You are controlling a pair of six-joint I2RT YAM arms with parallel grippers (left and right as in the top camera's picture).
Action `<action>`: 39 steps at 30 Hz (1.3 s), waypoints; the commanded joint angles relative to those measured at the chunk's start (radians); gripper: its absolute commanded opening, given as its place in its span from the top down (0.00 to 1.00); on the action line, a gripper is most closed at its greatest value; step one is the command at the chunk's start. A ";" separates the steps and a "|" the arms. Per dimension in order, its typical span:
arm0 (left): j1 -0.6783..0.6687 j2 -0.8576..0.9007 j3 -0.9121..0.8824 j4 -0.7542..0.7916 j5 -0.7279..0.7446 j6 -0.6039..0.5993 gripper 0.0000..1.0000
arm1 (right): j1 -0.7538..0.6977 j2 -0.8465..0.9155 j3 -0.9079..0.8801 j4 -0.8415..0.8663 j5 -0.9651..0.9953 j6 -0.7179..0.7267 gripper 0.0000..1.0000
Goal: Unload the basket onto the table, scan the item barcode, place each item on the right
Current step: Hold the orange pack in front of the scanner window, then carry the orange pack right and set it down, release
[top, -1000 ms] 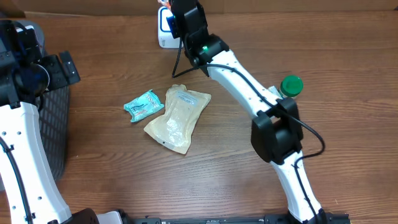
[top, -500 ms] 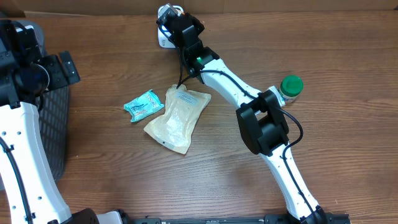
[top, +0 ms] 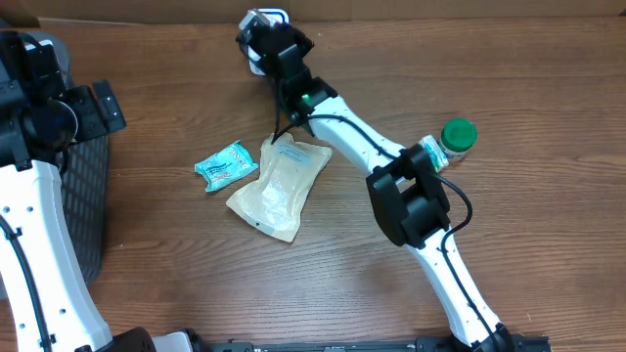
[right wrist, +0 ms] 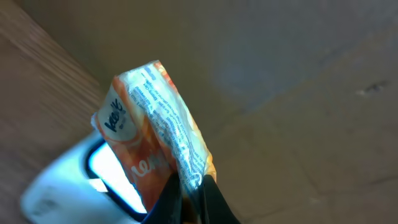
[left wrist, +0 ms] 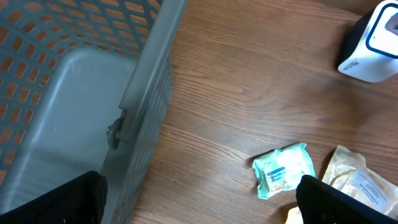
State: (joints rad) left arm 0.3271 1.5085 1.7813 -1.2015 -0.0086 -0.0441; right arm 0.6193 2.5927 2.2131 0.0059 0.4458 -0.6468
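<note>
Only the right wrist view shows the orange packet point(right wrist: 155, 124) pinched in the right gripper point(right wrist: 189, 186) above the scanner point(right wrist: 68, 180). The left gripper point(left wrist: 199, 200) gapes wide and empty over the wooden worktop point(left wrist: 249, 93).

a brown wood-grain tabletop point(top: 548, 254) is filling the view, and a plain cardboard wall point(top: 440, 8) is standing along its far edge.

Inventory as I count it.

Soft packs, four:
- one orange-and-white packet point(right wrist: 148, 127)
- two teal packets point(top: 226, 165)
- one tan pouch point(top: 281, 186)

Rigid items, three, each a single unit by my tally:
- one white scanner point(left wrist: 364, 53) with a blue-edged window
- one jar point(top: 456, 137) with a green lid
- one grey mesh basket point(left wrist: 146, 81)
</note>
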 commanded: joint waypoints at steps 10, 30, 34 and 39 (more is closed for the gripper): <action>0.000 0.002 0.021 0.001 -0.002 0.022 0.01 | 0.021 -0.333 0.019 -0.484 -0.007 0.599 0.96; 0.000 0.002 0.021 0.001 -0.002 0.023 0.00 | -0.167 -0.663 -0.192 -1.516 -0.268 1.175 0.96; 0.000 0.002 0.021 0.001 -0.002 0.022 0.00 | -0.208 -0.663 -0.370 -1.416 -0.263 1.175 0.96; 0.000 0.002 0.021 0.001 -0.002 0.023 0.00 | -0.267 -0.663 -0.533 -1.312 -0.246 1.175 0.96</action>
State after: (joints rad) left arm 0.3271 1.5085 1.7813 -1.2018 -0.0086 -0.0441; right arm 0.3904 1.9350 1.7397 -1.3350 0.1837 0.5117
